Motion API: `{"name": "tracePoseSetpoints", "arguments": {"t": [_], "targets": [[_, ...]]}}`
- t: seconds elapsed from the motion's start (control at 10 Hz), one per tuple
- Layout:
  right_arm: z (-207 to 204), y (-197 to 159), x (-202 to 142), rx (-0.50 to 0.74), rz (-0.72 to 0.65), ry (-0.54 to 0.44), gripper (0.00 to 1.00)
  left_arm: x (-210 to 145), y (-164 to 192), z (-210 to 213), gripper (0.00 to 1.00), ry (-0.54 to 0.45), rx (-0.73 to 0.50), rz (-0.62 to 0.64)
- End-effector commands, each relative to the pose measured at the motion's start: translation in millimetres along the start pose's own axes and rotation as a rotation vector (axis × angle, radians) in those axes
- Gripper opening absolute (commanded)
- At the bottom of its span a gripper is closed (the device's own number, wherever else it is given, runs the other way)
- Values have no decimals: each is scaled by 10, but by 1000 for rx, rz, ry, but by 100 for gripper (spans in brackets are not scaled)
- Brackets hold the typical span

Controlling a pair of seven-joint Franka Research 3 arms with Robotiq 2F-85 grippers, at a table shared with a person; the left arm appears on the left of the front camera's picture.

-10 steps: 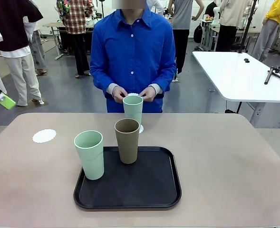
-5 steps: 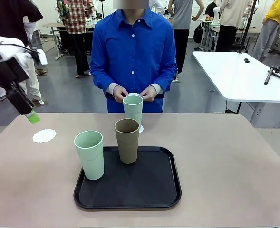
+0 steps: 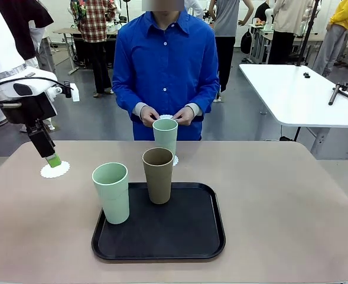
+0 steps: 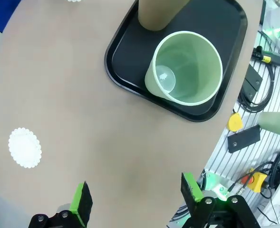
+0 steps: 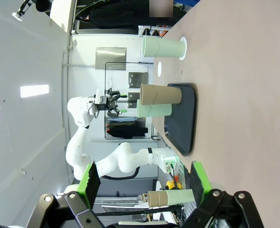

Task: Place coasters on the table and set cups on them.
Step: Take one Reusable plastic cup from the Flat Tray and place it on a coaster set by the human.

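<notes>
On the beige table (image 3: pixel 280 201), a white lacy coaster (image 3: pixel 57 171) lies at the left. My left gripper (image 3: pixel 53 157) hovers high up, to the side of it, open and empty. In the left wrist view my left gripper (image 4: pixel 135 197) is open, the coaster (image 4: pixel 24 147) lies off to the left of the fingers, and a mint cup (image 4: pixel 185 69) stands farther on. A mint cup (image 3: pixel 111 192) and a brown cup (image 3: pixel 158 175) stand on the black tray (image 3: pixel 191 236). Another mint cup (image 3: pixel 165 136) stands on a coaster (image 3: pixel 175 160) at the far side. The person's hands hold a third coaster (image 3: pixel 165 118). My right gripper (image 5: pixel 144 179) is open, far from the cups.
The person in a blue shirt (image 3: pixel 165 65) stands at the table's far edge. A white table (image 3: pixel 298 94) is behind at the right. Bare tabletop lies right of the tray and along the near edge.
My left arm has swung in from the left edge and come partway down, still high and to the side of the left coaster. The cups, the tray and the person's hands have stayed put.
</notes>
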State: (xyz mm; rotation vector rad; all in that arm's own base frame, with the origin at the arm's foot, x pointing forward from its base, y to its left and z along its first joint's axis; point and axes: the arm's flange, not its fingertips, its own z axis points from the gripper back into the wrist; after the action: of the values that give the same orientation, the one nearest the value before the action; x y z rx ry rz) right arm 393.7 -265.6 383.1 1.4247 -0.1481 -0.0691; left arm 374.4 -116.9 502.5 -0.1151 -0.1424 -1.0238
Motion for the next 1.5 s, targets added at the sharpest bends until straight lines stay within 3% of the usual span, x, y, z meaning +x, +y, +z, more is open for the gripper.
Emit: {"name": "tracePoseSetpoints", "arguments": {"t": [0.0,0.3,0.5,0.8,1.1,1.4], "targets": [[13,11,7,-2,-9,-1,100,8,-7,12,100,3,14,-13],[13,11,7,-2,-9,-1,100,7,-5,5,100,0,1,-4],[13,11,7,-2,-9,-1,100,-205,329,-145,100,-314,-146,-254],[13,11,7,-2,-9,-1,100,-526,757,-404,100,-615,-316,-495],[13,11,7,-2,-9,-1,100,-792,1073,-916,100,-872,-536,-558],[13,11,7,-2,-9,-1,100,-922,1105,-1293,100,-1002,-537,-565]]}}
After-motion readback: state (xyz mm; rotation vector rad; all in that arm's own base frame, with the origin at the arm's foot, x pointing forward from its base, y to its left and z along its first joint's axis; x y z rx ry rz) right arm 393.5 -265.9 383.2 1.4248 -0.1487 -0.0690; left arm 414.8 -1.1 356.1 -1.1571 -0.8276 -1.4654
